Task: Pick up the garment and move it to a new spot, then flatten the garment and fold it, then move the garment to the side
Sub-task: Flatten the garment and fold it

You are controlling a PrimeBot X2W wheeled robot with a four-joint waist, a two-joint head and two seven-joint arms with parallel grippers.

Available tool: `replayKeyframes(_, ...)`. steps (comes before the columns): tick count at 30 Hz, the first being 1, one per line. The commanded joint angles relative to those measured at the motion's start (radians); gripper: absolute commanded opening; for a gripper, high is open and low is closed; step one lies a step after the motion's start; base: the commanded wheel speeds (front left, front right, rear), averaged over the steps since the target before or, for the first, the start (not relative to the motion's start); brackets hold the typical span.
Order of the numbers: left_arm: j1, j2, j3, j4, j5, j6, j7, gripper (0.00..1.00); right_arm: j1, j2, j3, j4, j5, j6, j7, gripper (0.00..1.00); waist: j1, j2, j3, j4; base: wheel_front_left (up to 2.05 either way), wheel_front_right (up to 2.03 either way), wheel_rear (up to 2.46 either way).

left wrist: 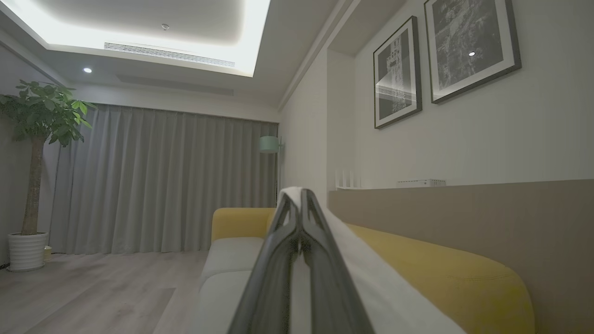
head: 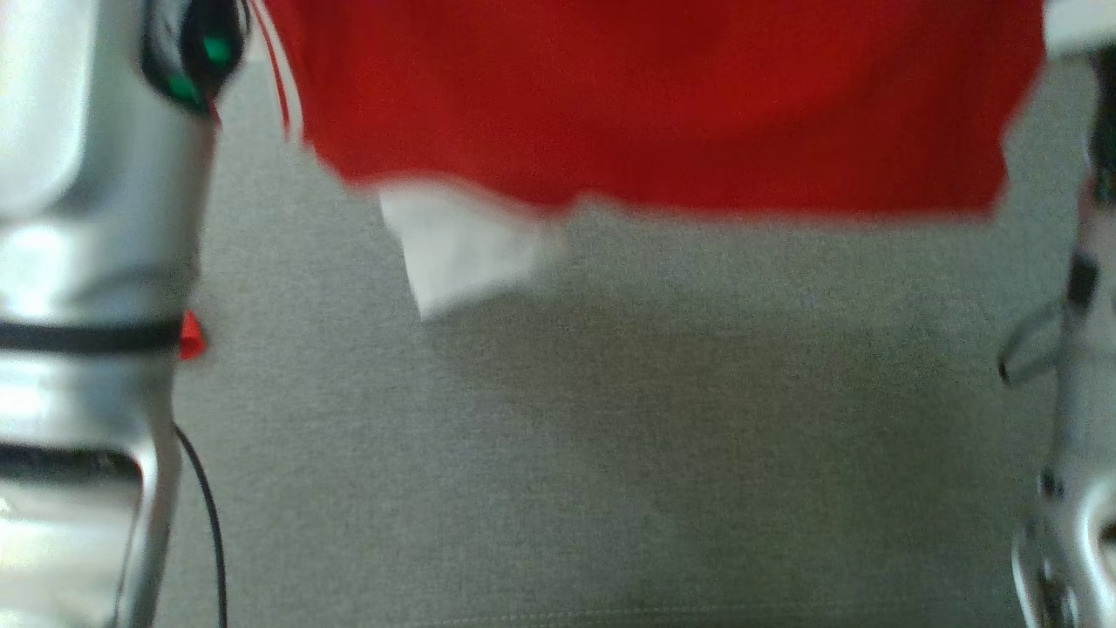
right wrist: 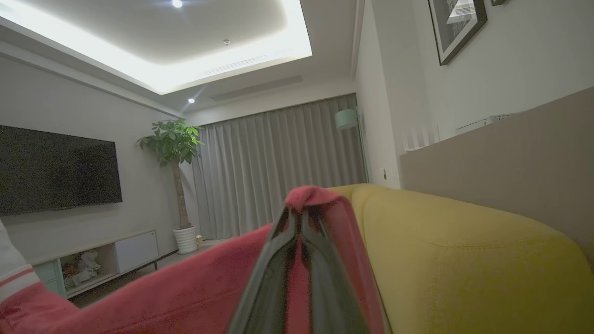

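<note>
The garment (head: 663, 105) is red with white trim and hangs lifted across the top of the head view. A white flap (head: 462, 249) dangles below its lower edge. My left gripper (left wrist: 299, 197) is shut on a white part of the garment (left wrist: 385, 283), which drapes down to the right of the fingers. My right gripper (right wrist: 304, 204) is shut on a red fold of the garment (right wrist: 195, 287), and the cloth stretches away to the left. In the head view my pale left forearm (head: 87, 262) stands at the left edge and my right arm (head: 1081, 349) at the right edge.
Below the hanging cloth lies the grey sofa seat (head: 610, 453). The yellow sofa back (left wrist: 441, 273) runs along a beige half wall. A potted plant (left wrist: 37, 120) stands by the curtain, and a wall TV (right wrist: 55, 169) hangs above a low cabinet (right wrist: 116, 255).
</note>
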Motion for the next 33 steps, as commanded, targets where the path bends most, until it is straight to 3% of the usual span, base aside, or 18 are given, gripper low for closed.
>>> replayKeyframes(1,-0.117,0.025,0.036,0.030,0.014,-0.005,-0.017,0.00,-0.114,0.021,0.038,0.044,0.014,0.007,-0.043,0.00,-0.0002,0.0000,0.020,-0.015,0.00,0.00,0.00)
replayKeyframes(8,-0.270,0.006,0.065,0.210,0.075,-0.022,-0.032,0.00,-0.372,0.052,0.141,0.446,0.031,0.007,-0.230,0.00,-0.0002,0.0000,0.065,-0.029,0.00,0.00,0.00)
replayKeyframes(19,-0.124,-0.059,0.103,0.488,0.050,-0.060,-0.033,0.00,-0.450,0.067,0.349,0.929,-0.002,0.007,-0.273,0.00,-0.0002,0.0000,0.165,0.000,0.00,0.00,0.00)
replayKeyframes(27,-0.034,-0.082,0.091,0.669,0.036,-0.101,-0.033,0.00,-0.392,0.075,0.414,1.088,0.047,0.007,-0.326,0.00,-0.0002,0.0000,0.229,0.020,0.00,0.00,0.00)
replayKeyframes(33,0.114,-0.073,0.126,0.643,0.010,-0.119,-0.033,0.00,-0.207,0.068,0.444,1.084,0.134,0.007,-0.390,0.00,-0.0002,0.0000,0.179,0.026,0.00,0.00,0.00)
